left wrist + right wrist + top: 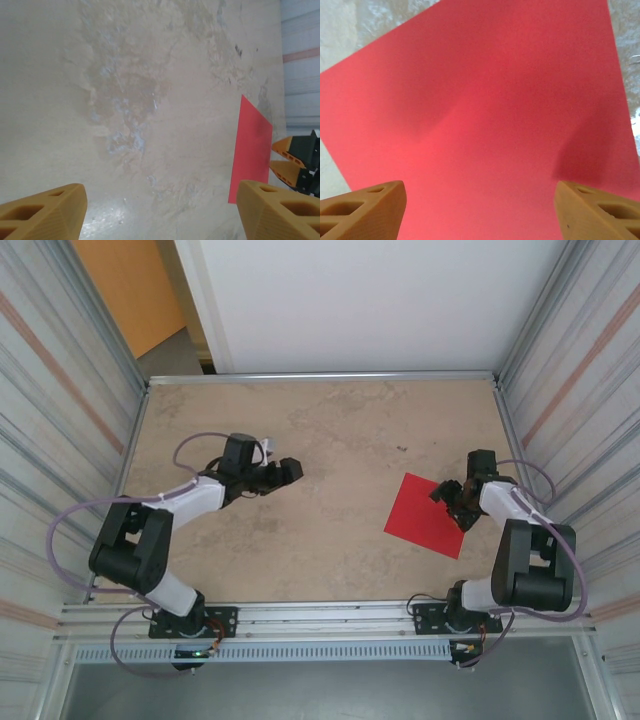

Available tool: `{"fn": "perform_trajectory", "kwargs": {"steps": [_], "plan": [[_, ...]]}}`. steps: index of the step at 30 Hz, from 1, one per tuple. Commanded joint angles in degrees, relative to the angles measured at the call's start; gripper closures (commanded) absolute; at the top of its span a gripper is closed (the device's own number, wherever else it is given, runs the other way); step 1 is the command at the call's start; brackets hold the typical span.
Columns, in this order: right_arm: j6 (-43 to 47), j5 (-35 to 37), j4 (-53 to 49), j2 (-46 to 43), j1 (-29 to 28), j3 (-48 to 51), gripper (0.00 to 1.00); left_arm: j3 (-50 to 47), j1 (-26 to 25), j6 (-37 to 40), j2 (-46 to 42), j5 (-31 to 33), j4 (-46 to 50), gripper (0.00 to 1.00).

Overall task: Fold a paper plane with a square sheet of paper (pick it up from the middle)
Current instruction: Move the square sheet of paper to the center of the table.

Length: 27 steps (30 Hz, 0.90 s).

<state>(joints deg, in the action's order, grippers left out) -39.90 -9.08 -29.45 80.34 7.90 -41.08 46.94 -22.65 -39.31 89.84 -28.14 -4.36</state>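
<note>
Currently, you have the square sheet of paper [425, 515] lying flat on the table [330, 430], in the right-hand half, turned askew to the table's edges so that one corner points toward the far side. It reads as one plain red layer. In the right wrist view the sheet [485, 115] spreads under the camera, with soft shadows across it and bare table showing at the upper corners.

Right gripper [447, 496]: you have it at the sheet's right edge, reaching in over the paper from the arm's side. In its own wrist view the gripper [480, 205] stands wide open, its two orange fingers [365, 212] at the lower corners with red paper showing between them. It grips nothing. Whether the fingertips touch the paper cannot be told. The left wrist view confirms this: the right gripper [281, 159] sits just beside the sheet's [251, 150] outer edge with its tips parted.

Left gripper [290, 470]: you have it over bare table in the left half, well apart from the sheet and pointing toward it. In its wrist view the gripper [160, 200] is also spread wide, with only mottled tabletop between its fingers [42, 215], and it holds nothing.
</note>
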Motion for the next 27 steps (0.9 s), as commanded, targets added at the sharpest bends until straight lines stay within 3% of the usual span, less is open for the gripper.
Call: {"fn": "perform_trajectory", "kwargs": {"steps": [1,10,22,27], "plan": [[-0.11,-1.00,0.42,1.66,0.10,0.47,0.24,2.52,-0.97,-1.82,1.76,-1.95,-1.52,0.25],[-2.79,-2.32,1.67,8.14,-6.22,-1.39,0.26,4.87,-1.49,-2.17,4.71,-2.77,-0.87,0.35],[-12.92,-5.08,4.92,19.68,-27.78,-11.64,0.27,3.42,0.15,-2.43,3.89,-1.04,1.88,0.46],[-18.19,-11.11,11.73,24.75,-36.28,-13.14,0.30,2.27,-0.05,-3.00,3.93,-3.07,2.18,0.50]]}}
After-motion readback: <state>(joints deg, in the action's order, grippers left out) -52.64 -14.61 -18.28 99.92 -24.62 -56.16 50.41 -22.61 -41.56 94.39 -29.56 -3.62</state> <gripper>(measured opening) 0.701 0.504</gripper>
